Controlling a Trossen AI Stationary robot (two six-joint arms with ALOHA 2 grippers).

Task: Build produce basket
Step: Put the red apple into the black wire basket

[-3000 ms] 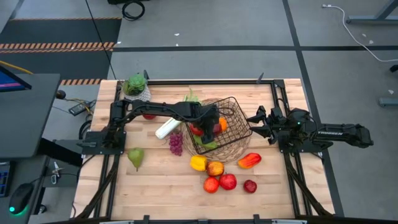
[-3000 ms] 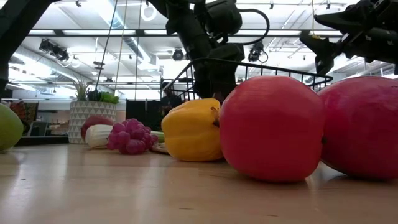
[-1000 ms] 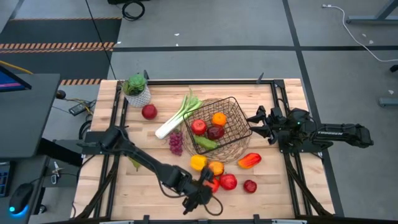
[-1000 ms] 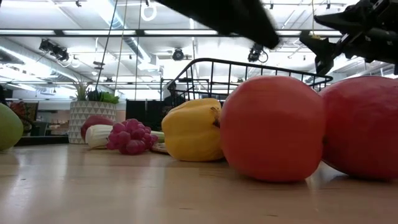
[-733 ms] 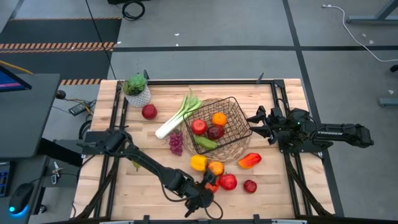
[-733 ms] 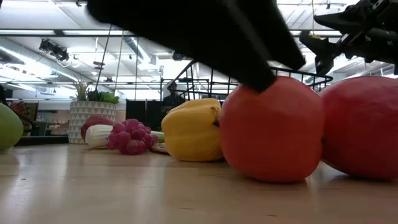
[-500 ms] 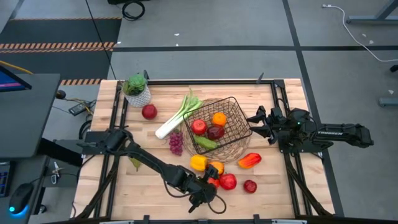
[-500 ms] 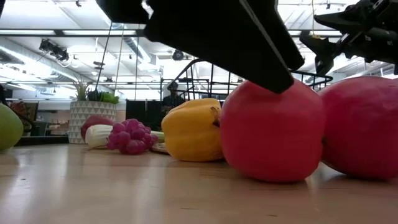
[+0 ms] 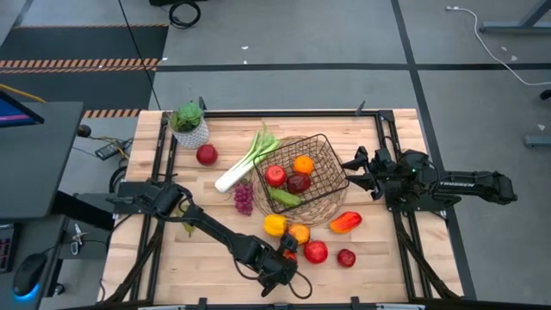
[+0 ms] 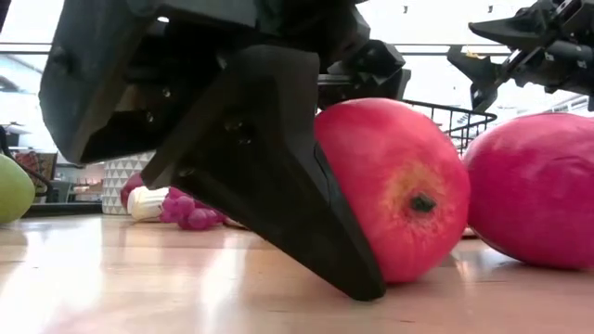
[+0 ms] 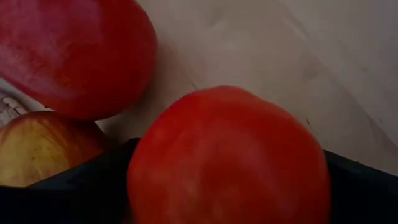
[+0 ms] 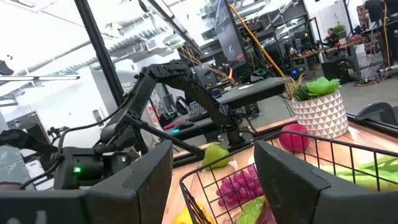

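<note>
Open around a red apple (image 10: 390, 186) at the table's near edge, among the loose produce: left gripper (image 9: 282, 260), one dark finger (image 10: 269, 176) pressed flat against the apple's side. Appears to rest on the wood or just above it; cannot tell which. Touching, or just beside, a second red apple (image 10: 534, 190).

Probably firm, smooth and fairly light, with a glossy skin, so likely to slip or roll out of a narrow pinch. Best held across the widest part, the two fingers on opposite flanks. Seems to sit between them in the left wrist view (image 11: 230, 155), where dark finger shows on either side.

Round, so no real long axis. Tipped onto its side, with the dimple (image 10: 422, 201) facing the low camera and the core line close to level.

Well apart toward the table's middle: the wire basket (image 9: 336, 161), already holding some fruit.

Just beside the basket's right edge, waiting: right gripper (image 12: 214, 186), partly open, holding nothing.
</note>
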